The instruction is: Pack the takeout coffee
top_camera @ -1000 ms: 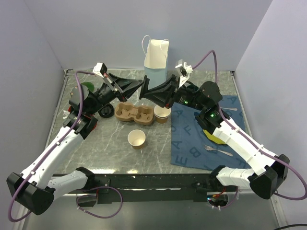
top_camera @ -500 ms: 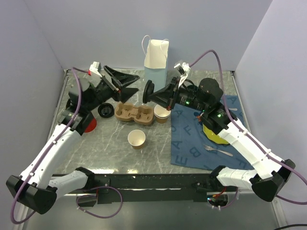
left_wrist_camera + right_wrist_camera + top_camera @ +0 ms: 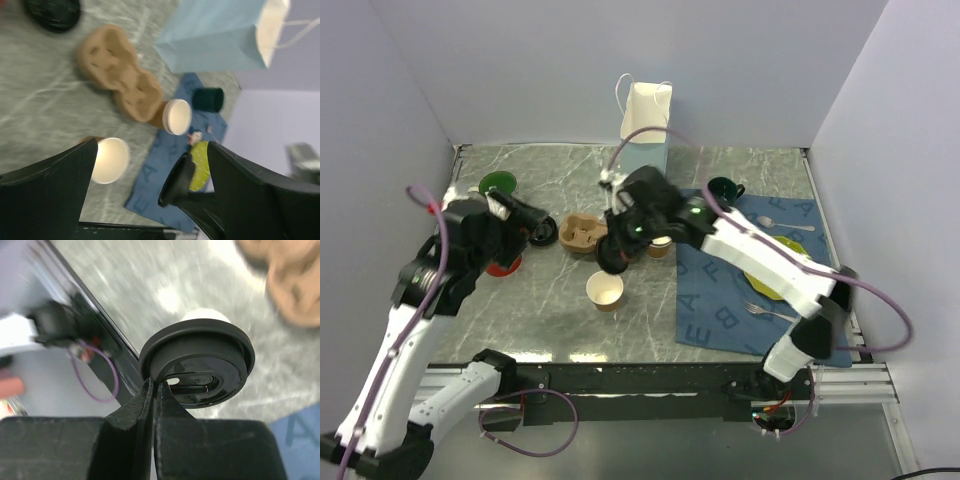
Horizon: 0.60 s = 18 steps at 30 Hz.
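Kraft cup (image 3: 606, 290) stands open, lidless, mid-tabletop (image 3: 550, 300) toward the near edge. We note its black lid (image 3: 197, 362) pinched by the rim in the right jaws, clenched, hanging high, not yet over the cup. Left jaws released, gaping wide, near the cardboard carrier (image 3: 582, 235).

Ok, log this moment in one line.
right gripper: shut on lid | lid: in air near front cup | front cup: open, on table | left gripper: open, empty
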### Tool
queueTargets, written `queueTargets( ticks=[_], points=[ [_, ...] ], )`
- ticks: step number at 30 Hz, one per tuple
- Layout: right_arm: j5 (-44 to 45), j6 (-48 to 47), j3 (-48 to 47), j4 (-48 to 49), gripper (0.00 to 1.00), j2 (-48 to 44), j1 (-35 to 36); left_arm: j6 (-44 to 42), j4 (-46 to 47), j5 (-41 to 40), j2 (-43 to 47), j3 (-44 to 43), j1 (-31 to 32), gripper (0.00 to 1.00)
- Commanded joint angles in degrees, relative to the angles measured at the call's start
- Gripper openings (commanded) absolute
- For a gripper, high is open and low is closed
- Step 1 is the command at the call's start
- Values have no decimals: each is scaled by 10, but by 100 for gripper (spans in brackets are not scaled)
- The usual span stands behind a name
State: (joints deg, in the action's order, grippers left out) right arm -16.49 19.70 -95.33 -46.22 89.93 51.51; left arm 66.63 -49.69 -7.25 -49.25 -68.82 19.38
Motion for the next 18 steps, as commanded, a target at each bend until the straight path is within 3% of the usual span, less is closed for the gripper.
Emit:
queueTargets(
  ticks=[1,5,9,18],
  points=[
    [35,10,-63,-119,0,89,18,-4,-120,-114,60,-4,0,97],
    [46,15,-137,-183,0,161,28,15,-187,-154,88,-44,0,97],
    [56,10,-183,-232,0,205,42,0,-192,-166,105,-75,0,97],
    [66,36,-202,-227,0,234,62,-2,-209,-164,122,-59,0,97]
  ],
)
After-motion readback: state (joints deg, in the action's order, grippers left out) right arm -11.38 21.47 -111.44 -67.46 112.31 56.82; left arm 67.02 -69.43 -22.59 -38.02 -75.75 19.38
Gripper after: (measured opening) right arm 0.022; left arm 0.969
